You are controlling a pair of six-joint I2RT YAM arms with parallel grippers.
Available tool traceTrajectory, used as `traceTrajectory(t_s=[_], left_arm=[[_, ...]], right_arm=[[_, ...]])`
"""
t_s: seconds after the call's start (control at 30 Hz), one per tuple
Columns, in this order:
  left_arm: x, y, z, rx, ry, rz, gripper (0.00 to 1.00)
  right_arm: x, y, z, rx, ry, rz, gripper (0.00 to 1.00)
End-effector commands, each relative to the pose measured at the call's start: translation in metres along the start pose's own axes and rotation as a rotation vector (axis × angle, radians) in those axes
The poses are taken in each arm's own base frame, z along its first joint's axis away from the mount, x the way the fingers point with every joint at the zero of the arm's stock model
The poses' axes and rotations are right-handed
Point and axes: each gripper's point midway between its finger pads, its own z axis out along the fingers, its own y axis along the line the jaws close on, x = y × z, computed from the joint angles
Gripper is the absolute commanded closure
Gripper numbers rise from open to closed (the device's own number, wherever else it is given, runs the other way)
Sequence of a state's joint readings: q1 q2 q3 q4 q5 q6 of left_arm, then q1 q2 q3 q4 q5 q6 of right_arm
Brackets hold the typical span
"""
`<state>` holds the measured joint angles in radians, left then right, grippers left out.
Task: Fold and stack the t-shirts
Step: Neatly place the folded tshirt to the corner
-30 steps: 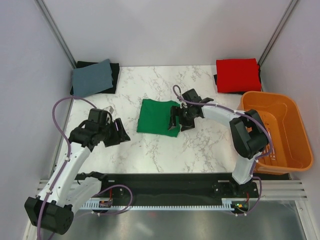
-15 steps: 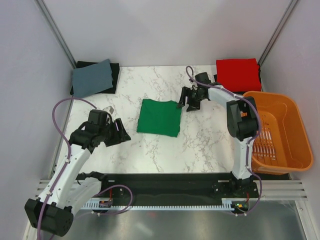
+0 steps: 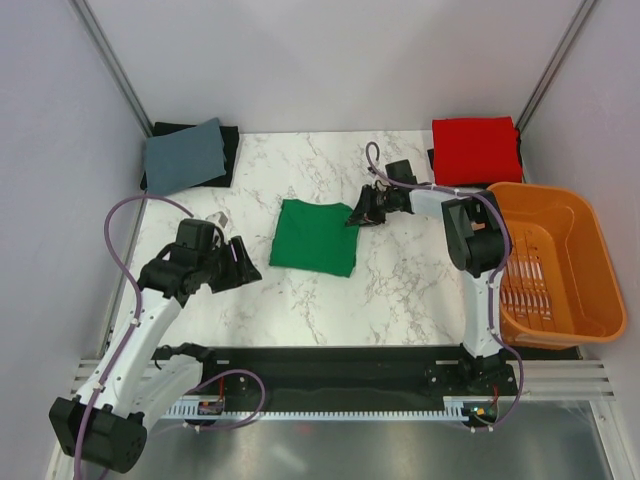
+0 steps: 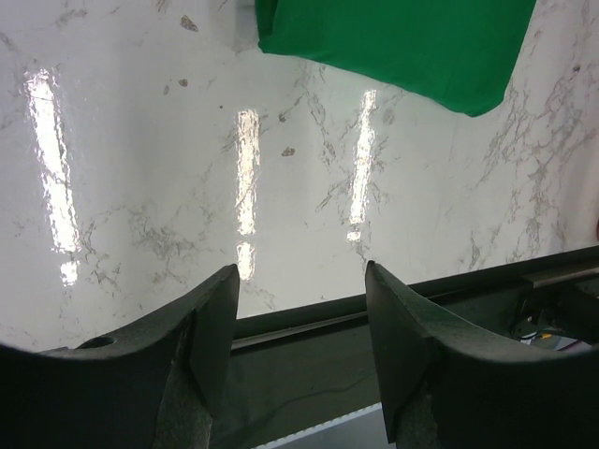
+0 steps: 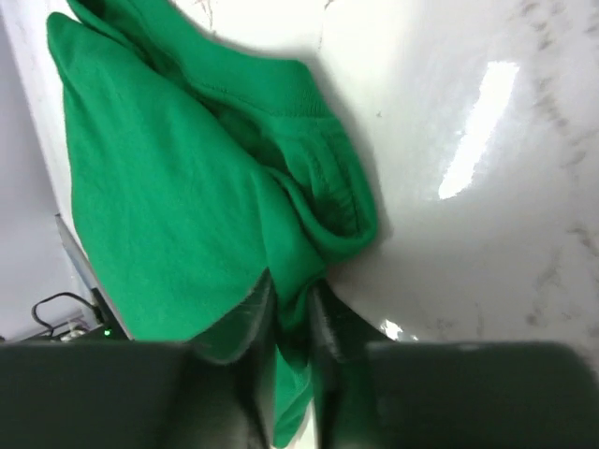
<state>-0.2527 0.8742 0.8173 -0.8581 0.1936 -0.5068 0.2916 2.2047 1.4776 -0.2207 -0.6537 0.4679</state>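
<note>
The folded green t-shirt (image 3: 315, 236) lies mid-table; it also fills the right wrist view (image 5: 178, 187) and shows at the top of the left wrist view (image 4: 402, 42). My right gripper (image 3: 362, 212) is at its far right corner, shut on a fold of the green cloth (image 5: 292, 309). The red t-shirt (image 3: 475, 150) lies folded at the back right. At the table's left side, well short of the green shirt, my left gripper (image 3: 238, 263) stands open and holds nothing (image 4: 301, 309).
An orange slatted basket (image 3: 575, 280) stands at the right edge. A grey folded cloth (image 3: 185, 152) rests on a black one (image 3: 228, 140) at the back left. White walls close in both sides.
My right gripper lifted off the green t-shirt's right edge, swung back, then came down on its far right corner and shut on the cloth. The left arm has not moved.
</note>
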Motion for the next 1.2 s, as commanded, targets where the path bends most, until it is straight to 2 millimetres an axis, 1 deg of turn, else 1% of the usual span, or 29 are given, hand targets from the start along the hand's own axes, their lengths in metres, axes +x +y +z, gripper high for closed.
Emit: traceTrajectory(t_s=[0.0,0.03,0.07,0.1,0.13,0.2,0.23,0.27,0.3,0.33,0.37,0.4,0.43,0.47,0.53,0.57,0.6,0.67,0.7,0.73,0.77,0.87,0.9,0.93,1.0,1.07,1.1,1.17], left_arm=[[-0.005,-0.002,0.0,0.018,-0.021,0.017,0.37],[-0.005,-0.003,-0.001,0.021,-0.026,0.017,0.37],[-0.006,-0.003,-0.001,0.022,-0.028,0.019,0.38],[-0.008,-0.005,-0.004,0.031,-0.038,0.028,0.39],[-0.012,-0.009,-0.009,0.047,-0.061,0.037,0.39],[-0.021,-0.016,-0.021,0.084,-0.141,0.058,0.39],[-0.023,-0.016,-0.023,0.089,-0.164,0.062,0.38],[-0.025,-0.019,-0.029,0.108,-0.196,0.067,0.38],[-0.029,-0.021,-0.03,0.121,-0.22,0.072,0.37],[-0.028,-0.02,-0.03,0.122,-0.225,0.071,0.37],[-0.029,-0.019,-0.03,0.116,-0.234,0.071,0.37],[-0.03,-0.019,-0.031,0.115,-0.24,0.071,0.37],[-0.03,-0.018,-0.032,0.108,-0.243,0.069,0.38],[-0.032,-0.017,-0.033,0.101,-0.255,0.067,0.38],[-0.032,-0.016,-0.037,0.103,-0.276,0.064,0.38],[-0.034,-0.014,-0.038,0.093,-0.292,0.058,0.38],[-0.034,-0.013,-0.04,0.091,-0.303,0.055,0.38],[-0.035,-0.013,-0.042,0.093,-0.318,0.053,0.38],[-0.035,-0.013,-0.043,0.09,-0.321,0.051,0.38],[-0.035,-0.012,-0.042,0.087,-0.316,0.048,0.38],[-0.035,-0.012,-0.041,0.084,-0.316,0.048,0.38],[-0.036,-0.011,-0.04,0.076,-0.312,0.047,0.38],[-0.035,-0.01,-0.04,0.074,-0.311,0.044,0.38],[-0.036,-0.01,-0.041,0.072,-0.316,0.042,0.38],[-0.036,-0.008,-0.042,0.064,-0.326,0.038,0.38],[-0.036,-0.007,-0.042,0.059,-0.331,0.032,0.38],[-0.037,-0.007,-0.043,0.059,-0.336,0.031,0.38],[-0.037,-0.006,-0.043,0.053,-0.338,0.029,0.38]], right_arm=[[0.038,-0.019,0.027,-0.037,0.065,0.017,0.81],[0.039,-0.011,0.025,-0.077,0.07,0.01,0.95],[0.036,-0.006,0.025,-0.11,0.061,-0.006,1.0],[0.033,0.001,0.023,-0.135,0.056,-0.016,1.0],[0.03,0.012,0.017,-0.169,0.051,-0.033,1.0],[0.02,0.021,0.009,-0.155,0.032,-0.048,1.0],[0.012,0.023,0.001,-0.119,0.013,-0.101,1.0],[0.004,0.019,-0.007,-0.037,0.012,-0.097,1.0],[-0.002,0.018,-0.014,0.014,-0.001,-0.122,1.0],[-0.012,0.022,-0.026,0.047,-0.029,-0.173,1.0],[-0.023,0.02,-0.038,0.119,-0.05,-0.192,1.0],[-0.03,0.021,-0.046,0.153,-0.062,-0.214,1.0],[-0.039,0.024,-0.059,0.18,-0.084,-0.267,1.0],[-0.047,0.028,-0.07,0.216,-0.089,-0.281,1.0],[-0.063,0.02,-0.091,0.31,-0.126,-0.306,1.0],[-0.071,0.021,-0.102,0.339,-0.138,-0.329,1.0],[-0.079,0.013,-0.111,0.395,-0.158,-0.337,1.0],[-0.094,0.008,-0.133,0.462,-0.196,-0.341,1.0],[-0.099,0.005,-0.141,0.491,-0.208,-0.357,1.0],[-0.108,-0.001,-0.154,0.546,-0.237,-0.363,1.0],[-0.116,0.001,-0.165,0.578,-0.262,-0.377,1.0],[-0.132,-0.004,-0.192,0.681,-0.313,-0.419,1.0],[-0.137,0.0,-0.199,0.691,-0.336,-0.423,1.0],[-0.143,-0.002,-0.21,0.732,-0.339,-0.476,1.0],[-0.15,0.0,-0.223,0.765,-0.361,-0.503,1.0],[-0.16,0.002,-0.241,0.802,-0.394,-0.53,1.0],[-0.163,0.003,-0.246,0.805,-0.401,-0.536,1.0],[-0.172,0.01,-0.264,0.815,-0.44,-0.56,1.0]])
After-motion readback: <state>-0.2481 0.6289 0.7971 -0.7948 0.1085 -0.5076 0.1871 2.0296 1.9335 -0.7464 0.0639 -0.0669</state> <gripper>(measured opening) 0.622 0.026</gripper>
